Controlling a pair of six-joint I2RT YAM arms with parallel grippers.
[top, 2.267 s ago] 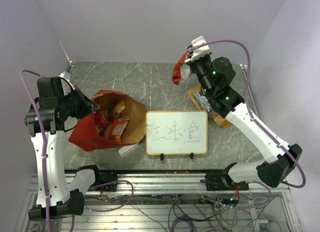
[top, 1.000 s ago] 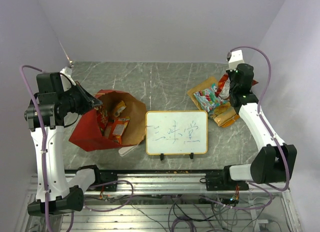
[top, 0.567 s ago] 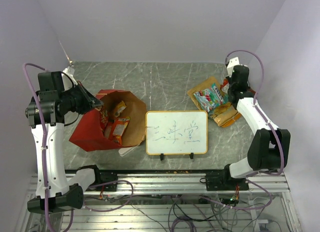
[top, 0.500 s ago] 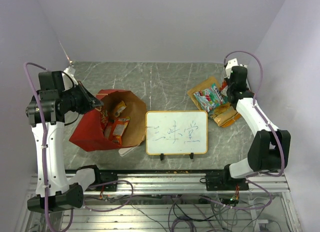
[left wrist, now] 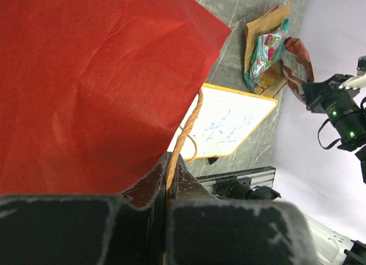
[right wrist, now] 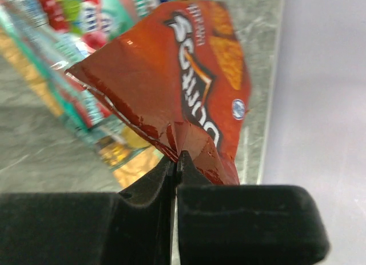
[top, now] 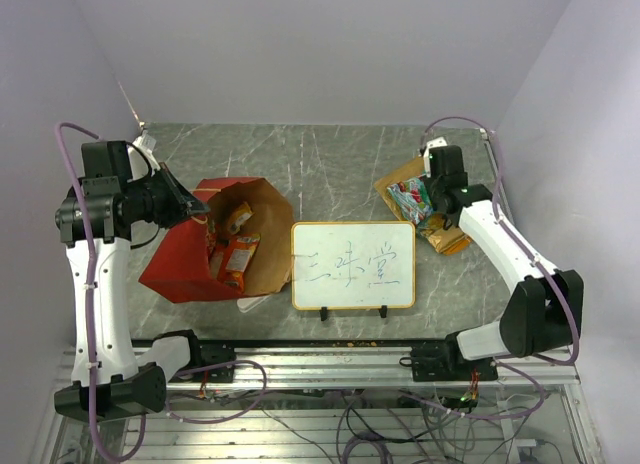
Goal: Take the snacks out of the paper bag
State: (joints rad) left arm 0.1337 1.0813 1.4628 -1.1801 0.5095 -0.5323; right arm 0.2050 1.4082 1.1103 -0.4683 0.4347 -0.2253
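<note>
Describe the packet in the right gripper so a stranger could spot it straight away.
Find the framed whiteboard mid-table, then look right and further back to the heap of snacks. There the right gripper pinches a dark red Doritos packet by one corner; its neighbours are teal and orange.

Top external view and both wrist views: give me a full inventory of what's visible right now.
paper bag: one, red outside, brown inside, left of whiteboard
snacks in the bag: at least two, orange and yellow
orange bag: one, flat, far right
teal packet: one, on the orange bag
red packet: one, held, far right
whiteboard: one, white, yellow frame, centre
table: one, grey marble
left end effector: shut on the paper bag's handle
right end effector: shut on the red packet
</note>
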